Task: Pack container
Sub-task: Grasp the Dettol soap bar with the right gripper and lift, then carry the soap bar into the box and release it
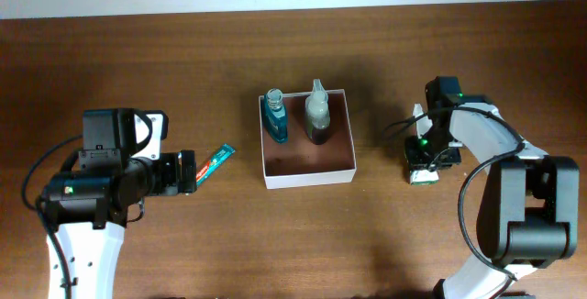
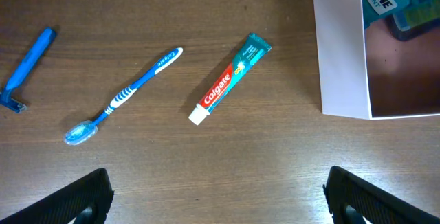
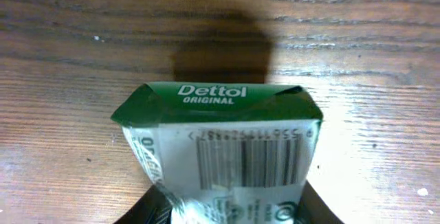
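Note:
The container (image 1: pixel 308 179) is a square white-walled box with a reddish-brown floor at the table's middle; its white wall also shows in the left wrist view (image 2: pixel 340 52). Inside it stand a blue mouthwash bottle (image 1: pixel 275 118) and a clear bottle of dark liquid (image 1: pixel 318 114). My left gripper (image 1: pixel 188 172) is open and empty (image 2: pixel 216 180), just left of a Colgate toothpaste tube (image 2: pixel 229 80) lying on the table. My right gripper (image 1: pixel 424 160) is shut on a green Dettol carton (image 3: pixel 220 135), resting on the table right of the container.
A blue and white toothbrush (image 2: pixel 124 95) and a blue razor (image 2: pixel 26 69) lie on the table left of the toothpaste; the left arm hides them in the overhead view. The table's far edge runs along the top of the overhead view.

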Controlling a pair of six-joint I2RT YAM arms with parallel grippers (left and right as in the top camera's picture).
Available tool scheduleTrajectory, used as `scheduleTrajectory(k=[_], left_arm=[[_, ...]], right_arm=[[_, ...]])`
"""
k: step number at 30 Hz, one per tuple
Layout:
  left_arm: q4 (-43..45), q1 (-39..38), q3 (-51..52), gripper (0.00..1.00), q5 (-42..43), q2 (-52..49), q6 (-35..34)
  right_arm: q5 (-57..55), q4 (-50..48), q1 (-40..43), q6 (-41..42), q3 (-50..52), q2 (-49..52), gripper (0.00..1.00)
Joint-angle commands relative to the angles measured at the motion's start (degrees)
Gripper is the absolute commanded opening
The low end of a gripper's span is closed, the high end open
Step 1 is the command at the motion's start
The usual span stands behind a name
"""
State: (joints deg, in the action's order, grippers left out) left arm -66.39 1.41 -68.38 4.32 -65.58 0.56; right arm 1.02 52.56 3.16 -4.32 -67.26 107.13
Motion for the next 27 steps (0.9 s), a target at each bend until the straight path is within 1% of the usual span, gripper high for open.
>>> scheduleTrajectory(k=[1,8,12,17,20,24,25,27], left_arm=[[0.09,-0.24,-1.09,0.99,0.44,-0.09,-0.37],[0.09,-0.24,-1.09,0.99,0.44,-0.09,-0.37],[0.09,-0.24,-1.09,0.99,0.44,-0.09,-0.37],[0.09,-0.24,-1.09,0.99,0.44,-0.09,-0.37],[0.09,-0.24,-1.09,0.99,0.44,-0.09,-0.37],[0.09,-0.24,-1.09,0.99,0.44,-0.09,-0.37],[0.09,-0.24,-1.09,0.99,0.44,-0.09,-0.37],[0.09,-0.24,-1.09,1.0,0.44,-0.09,-0.37]], right_arm=[[1.2,1.44,-0.52,0.31,-3.26,-2.73,0.09],[2.32,3.45,-0.55,0.28,-5.11,-11.47,0.06],[2.45,3.91,-0.57,0.24,-5.57,-17.68,0.06],[2.49,4.92,-0.66,0.26,-6.49,-22.6,0.05],[2.43,6.23,-3.26,-0.48,-9.16,-25.86,0.04],[2.14,8.24,-10.43,-7.13,-13.84,-28.22,0.04],[0.87,9.05,-14.27,-9.81,-15.82,-28.46,0.04],[0.7,9.25,-18.78,-13.29,-17.35,-28.46,0.04]])
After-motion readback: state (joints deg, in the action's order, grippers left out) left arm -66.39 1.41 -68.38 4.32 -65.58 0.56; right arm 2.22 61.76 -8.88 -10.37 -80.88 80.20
